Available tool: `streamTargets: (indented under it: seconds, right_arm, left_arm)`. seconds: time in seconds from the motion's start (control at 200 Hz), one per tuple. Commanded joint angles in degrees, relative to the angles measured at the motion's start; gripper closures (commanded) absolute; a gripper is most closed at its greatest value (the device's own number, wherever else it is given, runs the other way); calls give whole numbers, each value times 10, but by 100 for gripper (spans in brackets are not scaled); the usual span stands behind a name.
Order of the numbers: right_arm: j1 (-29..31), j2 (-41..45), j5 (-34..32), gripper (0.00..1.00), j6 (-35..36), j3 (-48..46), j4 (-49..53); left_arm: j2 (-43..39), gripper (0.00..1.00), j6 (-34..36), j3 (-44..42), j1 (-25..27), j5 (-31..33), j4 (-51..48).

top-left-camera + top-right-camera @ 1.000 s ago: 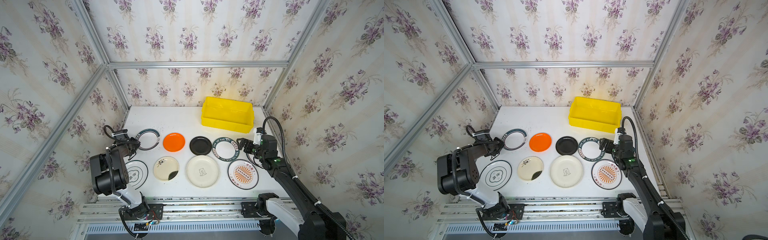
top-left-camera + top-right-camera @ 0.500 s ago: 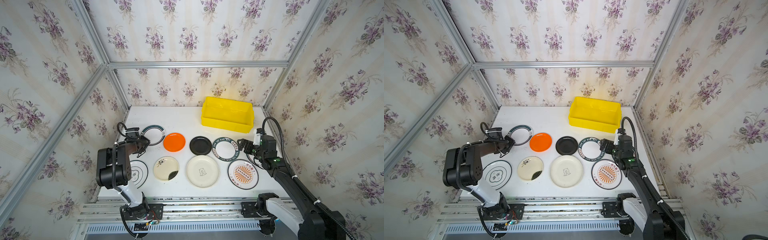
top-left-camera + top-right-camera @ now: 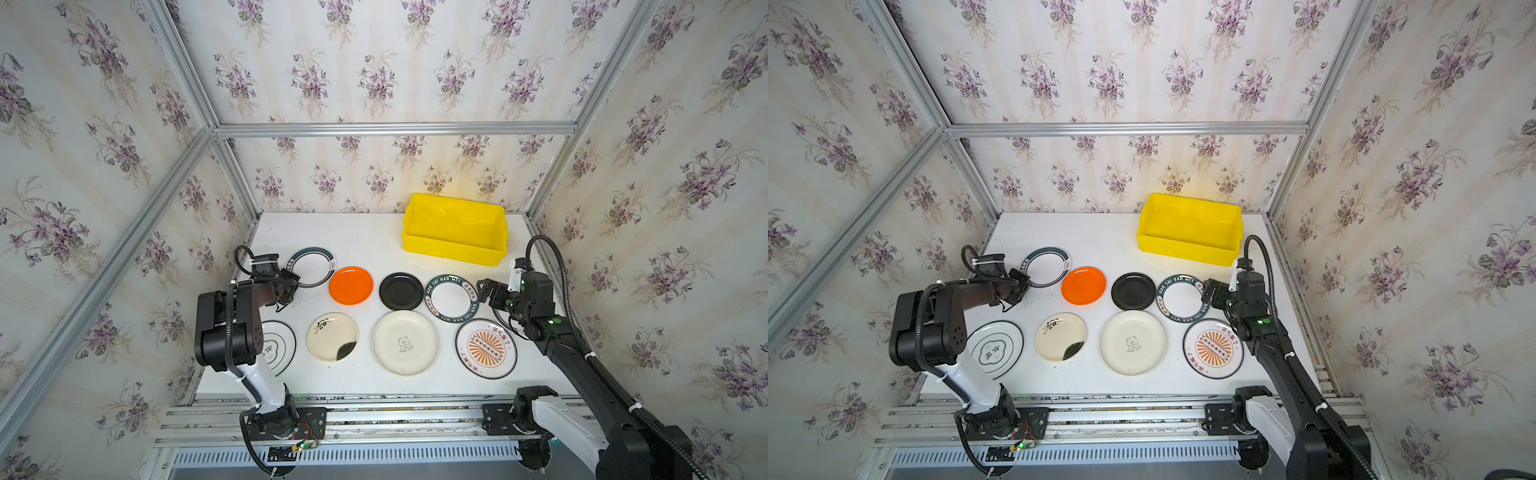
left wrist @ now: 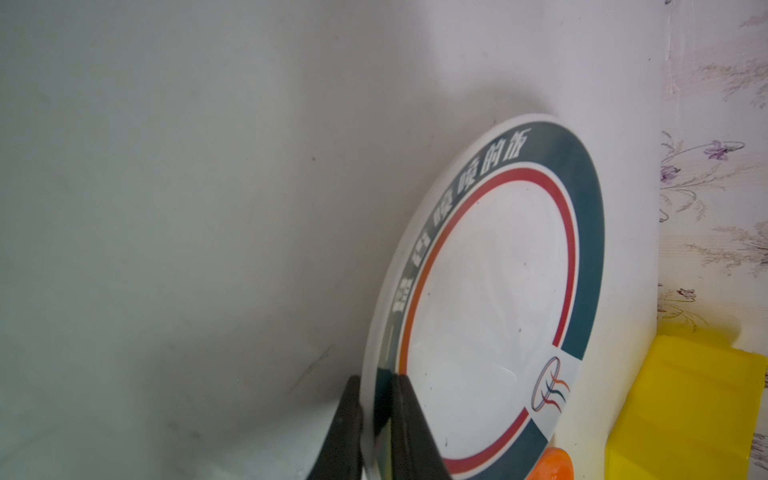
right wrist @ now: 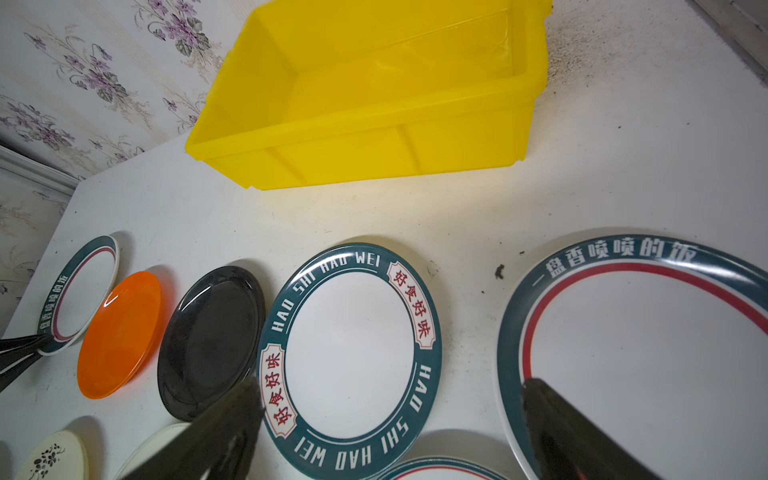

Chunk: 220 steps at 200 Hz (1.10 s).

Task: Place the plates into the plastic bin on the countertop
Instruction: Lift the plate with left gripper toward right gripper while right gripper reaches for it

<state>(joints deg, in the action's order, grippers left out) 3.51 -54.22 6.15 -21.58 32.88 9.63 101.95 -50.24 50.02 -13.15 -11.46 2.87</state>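
The left claw [image 3: 289,274] is gripping the teal-rimmed plate [image 3: 312,269] by its rim. In the left wrist view the two fingers [image 4: 408,419] are pressing closed on either face of the dark band. From there the plate's white centre is extending away from the claw, toward the plastic bin [image 3: 454,248]. Whether the plate is clearing the countertop [image 3: 357,237] cannot be determined.

In both top views this plate is sitting well apart from the bin, to its left and somewhat nearer the robot's base than the bin's front wall.

The right claw [image 3: 487,289] is hovering near the bin, in front of its right end, with jaws spread wide and holding nothing. In the right wrist view one finger is showing over the near edge of the lettered plate [image 5: 353,353]. The other is showing over a second banded plate [image 5: 648,357], which is lying further toward the bin's right end.

The orange plate [image 3: 351,285] and the black plate [image 3: 401,291] are lying flat in a row in front of the bin, to its left. They are sitting between the gripped plate and the lettered plate, and neither claw is touching them.
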Motion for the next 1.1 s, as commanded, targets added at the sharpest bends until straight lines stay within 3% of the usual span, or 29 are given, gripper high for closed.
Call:
streamTargets:
  seconds: [0.0, 0.59, 0.69, 1.094]
  right_arm:
    - [0, 2, -4, 1, 4, 6, -2]
    - [1, 2, 36, 1, -8, 41, 24]
    - [1, 1, 50, 1, -15, 45, 24]
    - [8, -85, 229, 4, -134, 39, -90]
  left_arm:
    - [2, 97, 3, -4, -3, 7, -37]
    - [-111, 100, 14, -12, -11, -17, -30]
    - [-130, 100, 26, -12, -3, -54, -28]
    - [-214, 100, 4, -26, 86, -72, -17]
